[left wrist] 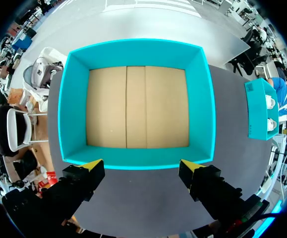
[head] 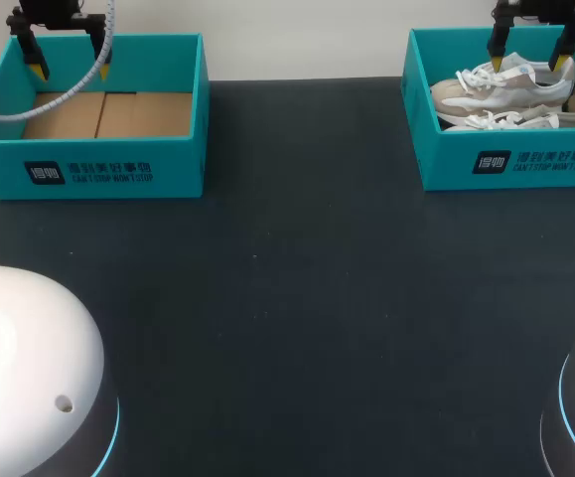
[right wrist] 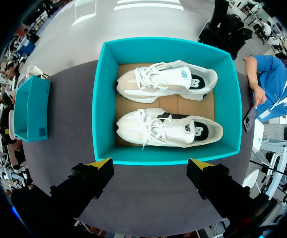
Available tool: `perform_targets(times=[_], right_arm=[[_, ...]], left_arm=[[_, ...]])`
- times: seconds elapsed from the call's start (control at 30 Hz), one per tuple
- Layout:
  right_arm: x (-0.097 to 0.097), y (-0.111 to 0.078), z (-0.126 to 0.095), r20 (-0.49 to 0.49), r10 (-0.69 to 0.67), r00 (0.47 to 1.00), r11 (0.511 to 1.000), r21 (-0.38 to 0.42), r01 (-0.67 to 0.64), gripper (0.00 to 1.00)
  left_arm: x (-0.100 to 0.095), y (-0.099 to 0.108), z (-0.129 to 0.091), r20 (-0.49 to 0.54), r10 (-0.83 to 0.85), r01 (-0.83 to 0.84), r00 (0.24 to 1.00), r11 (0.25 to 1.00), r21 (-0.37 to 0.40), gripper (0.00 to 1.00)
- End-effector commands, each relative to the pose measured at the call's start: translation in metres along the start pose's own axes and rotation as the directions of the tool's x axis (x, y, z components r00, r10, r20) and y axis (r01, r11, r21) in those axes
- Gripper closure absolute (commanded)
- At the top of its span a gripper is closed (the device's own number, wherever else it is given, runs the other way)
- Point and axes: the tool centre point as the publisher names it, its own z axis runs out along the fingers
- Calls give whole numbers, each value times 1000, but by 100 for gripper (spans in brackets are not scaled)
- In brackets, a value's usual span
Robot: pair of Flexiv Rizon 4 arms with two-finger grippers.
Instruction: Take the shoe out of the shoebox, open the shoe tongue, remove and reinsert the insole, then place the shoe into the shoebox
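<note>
SHOES: two white shoes [head: 501,89] lay side by side inside the teal shoebox [head: 510,164] on the dark table [head: 297,298] | RIGHT: the right hand [head: 529,64] hung over the shoebox, fingers spread, grasping nothing | LEFT: the left hand [head: 70,72] hovered well apart from the shoebox, over a second teal box [head: 88,169], likewise released
</note>
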Motion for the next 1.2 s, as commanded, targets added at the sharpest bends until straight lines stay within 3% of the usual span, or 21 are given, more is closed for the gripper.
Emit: perform_targets(times=[0.03, 0.9, 0.93, 1.2], right_arm=[[0, 0, 0, 0, 0, 1000, 1000, 0, 0, 0], [0, 0, 0, 0, 0, 1000, 1000, 0, 0, 0], [-10, 2, 1, 43, 15, 999, 1000, -25, -14, 0], [-58, 12, 9, 28, 73, 997, 994, -84, -70, 0]], left_arm=[[0, 0, 0, 0, 0, 0, 1000, 1000, 0, 0], [0, 0, 0, 0, 0, 0, 1000, 1000, 0, 0], [0, 0, 0, 0, 0, 0, 1000, 1000, 0, 0], [0, 0, 0, 0, 0, 0, 1000, 1000, 0, 0]])
